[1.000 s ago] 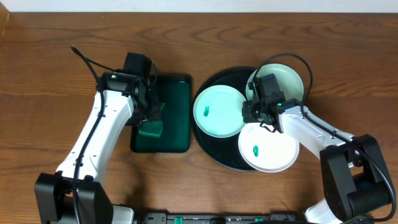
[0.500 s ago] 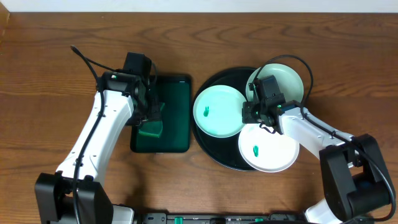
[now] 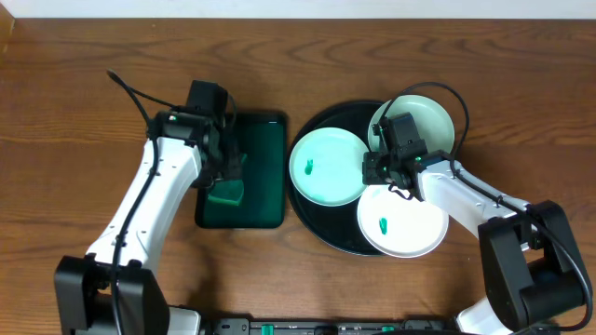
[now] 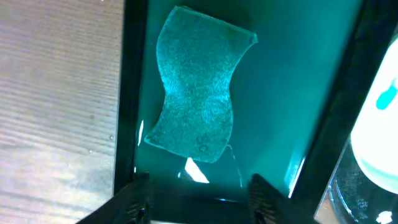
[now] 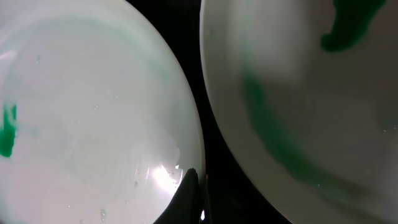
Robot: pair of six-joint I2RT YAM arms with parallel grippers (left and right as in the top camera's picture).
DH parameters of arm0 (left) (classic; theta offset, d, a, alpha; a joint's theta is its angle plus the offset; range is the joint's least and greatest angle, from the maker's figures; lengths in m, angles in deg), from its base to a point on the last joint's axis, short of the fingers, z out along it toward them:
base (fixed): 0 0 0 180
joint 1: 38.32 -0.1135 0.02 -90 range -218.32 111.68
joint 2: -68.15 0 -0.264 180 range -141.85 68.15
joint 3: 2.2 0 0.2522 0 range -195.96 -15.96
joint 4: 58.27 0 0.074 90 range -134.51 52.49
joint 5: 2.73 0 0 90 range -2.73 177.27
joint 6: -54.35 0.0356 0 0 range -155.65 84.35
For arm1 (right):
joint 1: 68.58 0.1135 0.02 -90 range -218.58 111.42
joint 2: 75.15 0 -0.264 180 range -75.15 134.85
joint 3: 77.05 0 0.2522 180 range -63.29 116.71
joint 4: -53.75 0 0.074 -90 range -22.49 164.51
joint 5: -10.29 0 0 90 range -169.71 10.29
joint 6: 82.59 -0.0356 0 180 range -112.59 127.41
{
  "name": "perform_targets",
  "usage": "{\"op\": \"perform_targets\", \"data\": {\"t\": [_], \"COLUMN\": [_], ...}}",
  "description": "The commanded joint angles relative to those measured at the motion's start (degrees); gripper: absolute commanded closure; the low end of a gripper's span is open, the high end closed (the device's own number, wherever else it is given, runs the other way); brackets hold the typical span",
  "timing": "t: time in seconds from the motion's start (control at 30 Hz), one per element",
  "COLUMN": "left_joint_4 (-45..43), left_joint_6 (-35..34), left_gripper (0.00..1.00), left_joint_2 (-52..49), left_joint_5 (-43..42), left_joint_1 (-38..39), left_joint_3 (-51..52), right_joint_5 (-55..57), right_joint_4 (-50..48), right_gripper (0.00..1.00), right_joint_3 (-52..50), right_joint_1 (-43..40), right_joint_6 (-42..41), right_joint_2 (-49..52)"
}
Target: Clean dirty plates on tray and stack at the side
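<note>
Overhead view: three plates (image 3: 405, 223) lie on the black tray (image 3: 317, 228).
Right claw (image 5: 191, 186): jaws together, tips at the left plate (image 3: 326, 167) rim; whether they pinch it cannot be told.
Left claw (image 4: 199, 200): fingers apart, holding nothing, sponge (image 4: 196, 99) just ahead in the green tray (image 3: 265, 149).
Change: plates unmoved since a second ago; the left arm has shifted slightly.

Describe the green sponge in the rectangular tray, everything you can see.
The sponge is teal-green, with a rough fibrous face and a waisted outline. It lies flat on the floor of the dark green tray, close to one long wall. Only the tray touches it; the left gripper stands open near one end, not gripping.
</note>
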Motion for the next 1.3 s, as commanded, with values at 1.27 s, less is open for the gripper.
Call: {"op": "perform_targets", "data": {"t": [1.27], "left_joint_4": [-15.08], "left_joint_6": [-1.05], "left_gripper": [0.58], "left_joint_2": [-13.07], "left_joint_5": [2.19], "left_joint_1": [-1.73], "left_joint_3": [6.23], "right_joint_5": [0.55], "right_joint_4": [0.35], "right_gripper": [0.99], "right_joint_3": [-0.35], "right_joint_1": [0.5], "right_joint_6": [0.07], "right_joint_2": [0.55]}}
